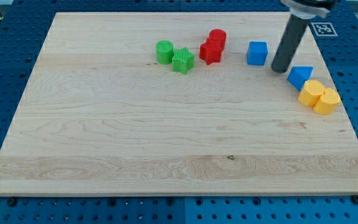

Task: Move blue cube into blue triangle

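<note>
Right now my tip [280,68] rests on the wooden board [166,143] in the gap between the two blue pieces: the blue cube [257,53] sits just to the view's left of it, and the blue triangle [299,76] just to the view's right and slightly lower. Whether the rod touches either one I cannot tell; it looks close to both. No fingers exist on this rod, so nothing opens, closes or holds; it can only shove.

Judging by its look, the cube is a small, light, hard plastic piece with flat sides, and it should slide easily over the smooth wood. Being so light, it will likely spin or slip sideways if pushed off-centre. There is no taking hold of it; the place to press is the middle of its far face on the view's left, driving it toward the view's right and a little down into the triangle. My tip stands on the wrong side for that, so it would have to go round the cube first.

Touching the triangle's lower right are two yellow blocks [319,96], which may be nudged. Further to the view's left stand a pair of red blocks [213,46], then a green cylinder [164,51] and a green star [183,60], all well apart from the path.
</note>
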{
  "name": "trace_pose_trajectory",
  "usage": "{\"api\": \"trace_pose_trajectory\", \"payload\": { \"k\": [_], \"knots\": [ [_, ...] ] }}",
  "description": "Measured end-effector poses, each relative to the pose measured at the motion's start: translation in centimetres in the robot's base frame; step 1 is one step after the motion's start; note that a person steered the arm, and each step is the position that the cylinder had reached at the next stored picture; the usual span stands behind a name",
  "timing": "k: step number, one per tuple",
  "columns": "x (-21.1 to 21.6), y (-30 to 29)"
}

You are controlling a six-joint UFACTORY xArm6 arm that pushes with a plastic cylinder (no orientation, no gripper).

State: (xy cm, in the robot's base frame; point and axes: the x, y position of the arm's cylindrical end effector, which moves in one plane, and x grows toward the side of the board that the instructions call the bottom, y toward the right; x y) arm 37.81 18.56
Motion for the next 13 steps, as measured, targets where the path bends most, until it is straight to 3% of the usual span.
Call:
{"api": "trace_pose_trajectory", "payload": {
  "k": [2,4,6,7,9,13],
  "knots": [
    [1.1,0.1],
    [5.6,2.1],
    [5.6,5.5],
    [5.6,1.9],
    [-0.5,-3.6],
    [-7.8,-6.0]
  ]
}}
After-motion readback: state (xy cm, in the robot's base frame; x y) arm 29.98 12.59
